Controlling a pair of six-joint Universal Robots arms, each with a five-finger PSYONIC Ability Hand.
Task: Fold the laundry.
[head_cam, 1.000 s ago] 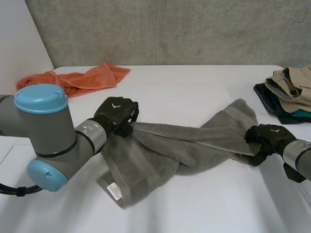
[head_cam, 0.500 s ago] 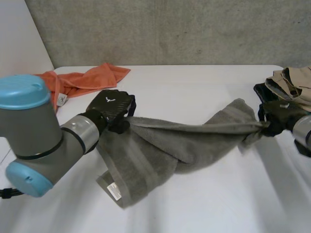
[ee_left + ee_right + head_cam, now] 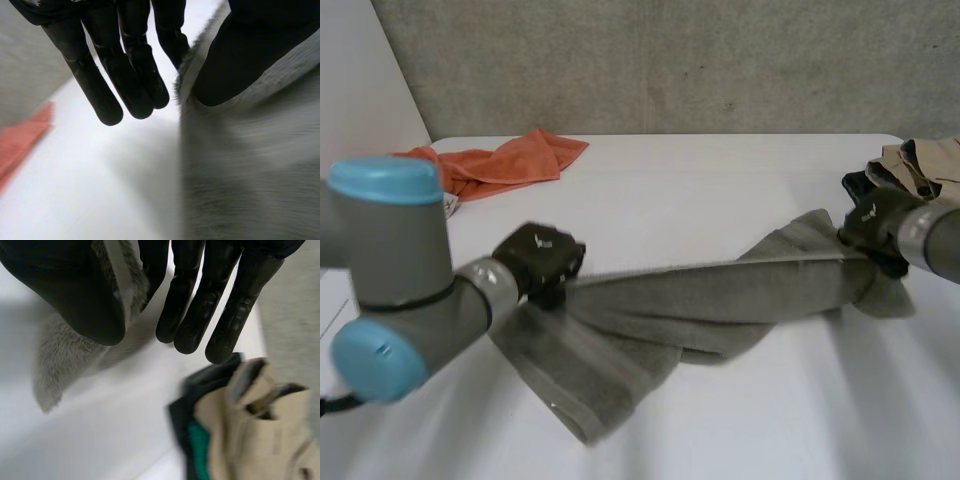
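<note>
The white table (image 3: 720,180) lies bare at the middle of its far edge. My grey towel (image 3: 710,300) is strung across it between my two hands, its upper edge pulled into a straight line while the rest sags in twisted folds onto the tabletop. A stack of folded clothes (image 3: 920,165), beige over dark, sits at the table's right edge, just beside my right hand (image 3: 872,222), crowding that end. A crumpled orange cloth (image 3: 490,162) lies at the far left, well apart. Each hand pinches a towel end between thumb and a finger, my left hand (image 3: 535,262) included; the other fingers hang straight.
</note>
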